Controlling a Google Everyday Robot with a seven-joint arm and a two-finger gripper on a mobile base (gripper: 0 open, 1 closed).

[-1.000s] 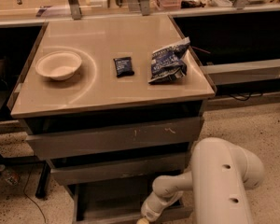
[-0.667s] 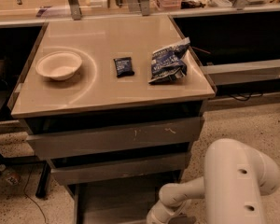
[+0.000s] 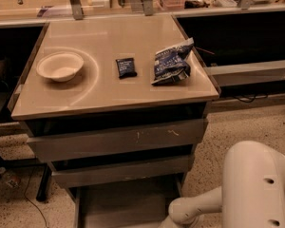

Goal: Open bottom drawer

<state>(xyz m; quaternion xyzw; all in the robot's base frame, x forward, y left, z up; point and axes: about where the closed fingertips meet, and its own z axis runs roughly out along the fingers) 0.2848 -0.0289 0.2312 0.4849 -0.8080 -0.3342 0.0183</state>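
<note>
Beige countertop [image 3: 109, 91] of a grey cabinet carries a shallow cream bowl [image 3: 60, 66], a small dark wrapped packet [image 3: 126, 67] and a crumpled blue-and-silver snack bag [image 3: 171, 63]. Beneath two upper grey fronts [image 3: 118, 139], the bottom drawer [image 3: 123, 205] stands pulled out, grey tray showing. At lower right, the white robot arm [image 3: 256, 189] slants down beside it. The gripper lies past the bottom edge, so its state cannot be told.

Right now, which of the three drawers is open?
The bottom drawer: its grey tray shows; top front and middle front hide theirs. The gripper is out of view past the lower edge.
</note>
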